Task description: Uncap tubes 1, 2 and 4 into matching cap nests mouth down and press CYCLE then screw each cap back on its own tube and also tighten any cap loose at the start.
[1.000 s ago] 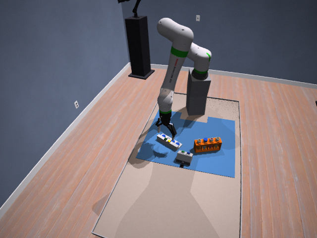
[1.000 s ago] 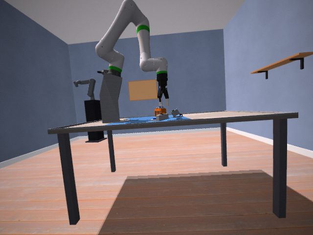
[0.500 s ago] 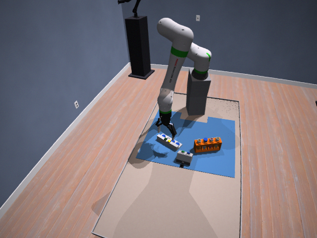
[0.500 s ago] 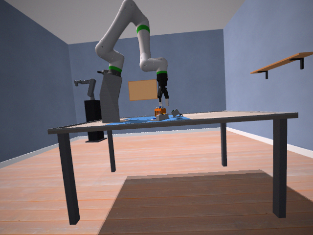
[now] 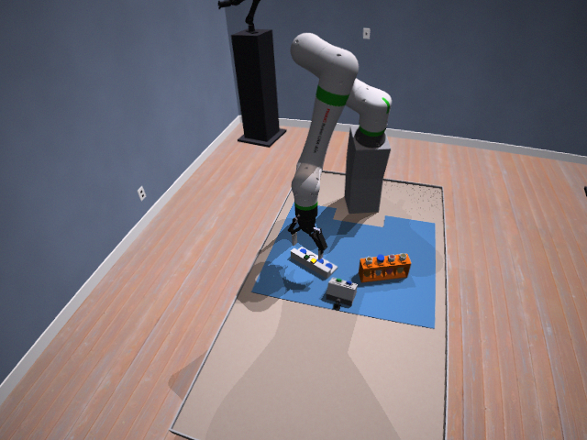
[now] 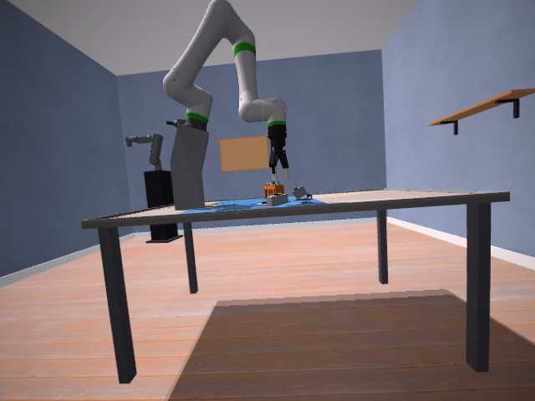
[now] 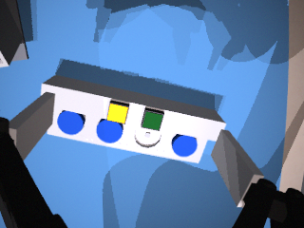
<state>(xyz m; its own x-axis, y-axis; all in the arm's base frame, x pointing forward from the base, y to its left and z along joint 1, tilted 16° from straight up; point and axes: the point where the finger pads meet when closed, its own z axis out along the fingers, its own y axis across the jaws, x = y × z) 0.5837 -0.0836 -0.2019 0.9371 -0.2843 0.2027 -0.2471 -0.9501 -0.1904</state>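
Observation:
The white cap tray (image 5: 296, 256) (image 6: 277, 199) (image 7: 85, 95) lies on the blue mat (image 5: 403, 302). In the wrist view three blue caps (image 7: 70, 122) (image 7: 109, 131) (image 7: 184, 145) sit in its nests, and the third nest from the left (image 7: 148, 138) is empty. The amber lamp (image 7: 118, 113) (image 5: 314, 259) glows yellow; the green lamp (image 7: 152, 120) is dark. My gripper (image 5: 308, 242) (image 6: 279, 175) (image 7: 138, 126) hangs open and empty a little above the tray, its fingers spanning the tray's length. The orange decapping station (image 5: 383, 269) (image 6: 273, 189) holds several tubes; only one carries a blue cap (image 5: 381, 258).
The small grey key desk (image 5: 341, 293) (image 6: 299, 191) stands in front of the tray and the station, with its green key (image 5: 338, 280) and blue key (image 5: 349, 283). The arm's grey pedestal (image 5: 365, 175) stands at the mat's back edge.

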